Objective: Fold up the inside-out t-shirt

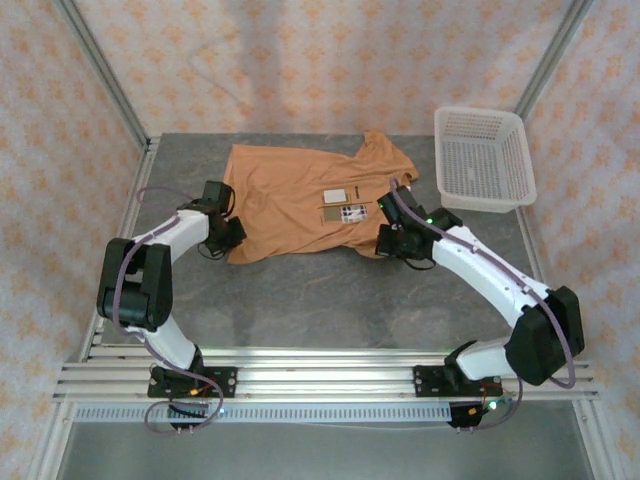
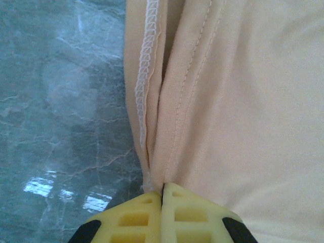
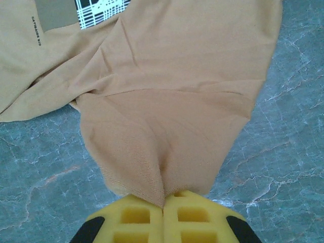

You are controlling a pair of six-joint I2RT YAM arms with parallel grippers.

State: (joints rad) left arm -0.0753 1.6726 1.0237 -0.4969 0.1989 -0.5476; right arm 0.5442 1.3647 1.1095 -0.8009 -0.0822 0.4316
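Note:
The inside-out t-shirt [image 1: 290,205] lies spread on the grey table, orange-tan, with a small white label [image 1: 334,194] and a pale print patch [image 1: 351,213] near its middle. My left gripper [image 1: 232,238] is at the shirt's near left corner, its yellow jaws shut on the stitched edge of the cloth [image 2: 157,167]. On the near right side my right gripper [image 1: 385,238] is shut on a pinched fold of the t-shirt [image 3: 167,172]. The print patch [image 3: 101,10] lies at the top left of the right wrist view.
A white slatted plastic basket [image 1: 484,160] stands at the back right, beside the shirt's right sleeve. Bare marbled tabletop [image 1: 330,300] stretches between the shirt and the arm bases. Metal frame posts and patterned walls enclose the table.

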